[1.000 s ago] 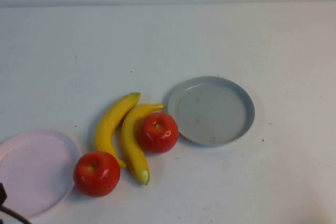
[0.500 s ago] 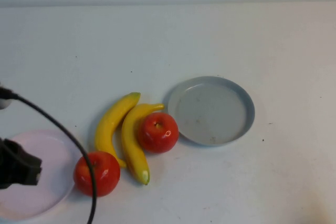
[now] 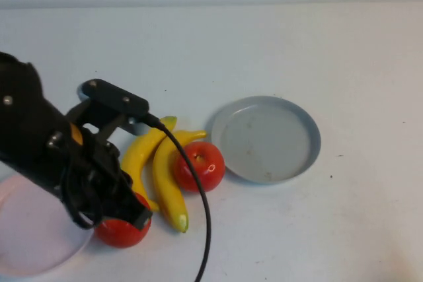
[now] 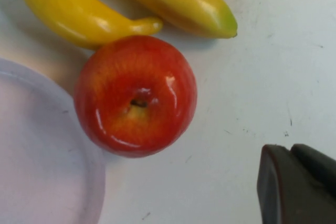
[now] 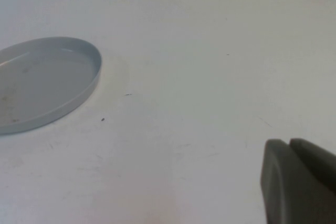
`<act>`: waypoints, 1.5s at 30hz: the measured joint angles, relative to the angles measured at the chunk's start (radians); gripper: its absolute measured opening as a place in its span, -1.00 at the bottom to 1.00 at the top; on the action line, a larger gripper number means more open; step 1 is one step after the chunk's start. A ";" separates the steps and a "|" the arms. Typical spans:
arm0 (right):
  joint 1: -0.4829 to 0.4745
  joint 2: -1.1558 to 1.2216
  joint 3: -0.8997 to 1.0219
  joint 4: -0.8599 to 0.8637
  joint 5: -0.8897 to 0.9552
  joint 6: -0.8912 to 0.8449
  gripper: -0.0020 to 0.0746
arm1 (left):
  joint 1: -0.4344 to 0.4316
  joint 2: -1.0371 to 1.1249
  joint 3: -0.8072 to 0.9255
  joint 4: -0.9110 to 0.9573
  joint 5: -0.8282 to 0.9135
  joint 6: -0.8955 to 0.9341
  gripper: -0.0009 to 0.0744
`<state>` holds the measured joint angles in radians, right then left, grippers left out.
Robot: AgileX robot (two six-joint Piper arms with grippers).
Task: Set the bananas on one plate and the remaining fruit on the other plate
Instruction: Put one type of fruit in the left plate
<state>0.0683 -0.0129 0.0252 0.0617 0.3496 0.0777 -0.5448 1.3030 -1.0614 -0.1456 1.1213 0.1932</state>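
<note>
Two yellow bananas (image 3: 136,155) (image 3: 165,186) lie side by side left of the empty grey-blue plate (image 3: 268,138). One red apple (image 3: 200,166) rests against the right banana, beside the grey plate. The other apple (image 3: 122,234) sits at the edge of the pale pink plate (image 3: 26,246), half hidden under my left arm (image 3: 73,156). In the left wrist view my left gripper (image 4: 291,150) is shut and empty above the table beside that apple (image 4: 135,95), with the pink plate (image 4: 37,156) and the banana ends (image 4: 68,9) close by. My right gripper (image 5: 287,142) is shut and empty over bare table, away from the grey plate (image 5: 42,82).
The white table (image 3: 297,51) stretches bare behind and to the right of the fruit. A black cable (image 3: 198,209) hangs from my left arm in front of the bananas. The right arm is out of the high view.
My left arm has swung in from the lower left over the pink plate and now hovers above the near apple. The fruit and plates have not moved.
</note>
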 joint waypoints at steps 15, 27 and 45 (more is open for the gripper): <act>0.000 0.000 0.000 0.000 0.000 0.000 -0.99 | -0.049 0.100 -0.011 0.162 0.019 0.002 0.51; 0.000 0.000 0.000 0.000 0.000 0.000 -0.99 | -0.032 0.159 -0.011 0.162 -0.063 -0.146 0.80; 0.000 0.000 0.000 0.000 0.000 0.000 -0.99 | 0.004 0.245 -0.013 0.195 -0.122 -0.089 0.80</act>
<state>0.0683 -0.0129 0.0252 0.0617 0.3496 0.0777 -0.5406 1.5482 -1.0744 0.0489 0.9994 0.1045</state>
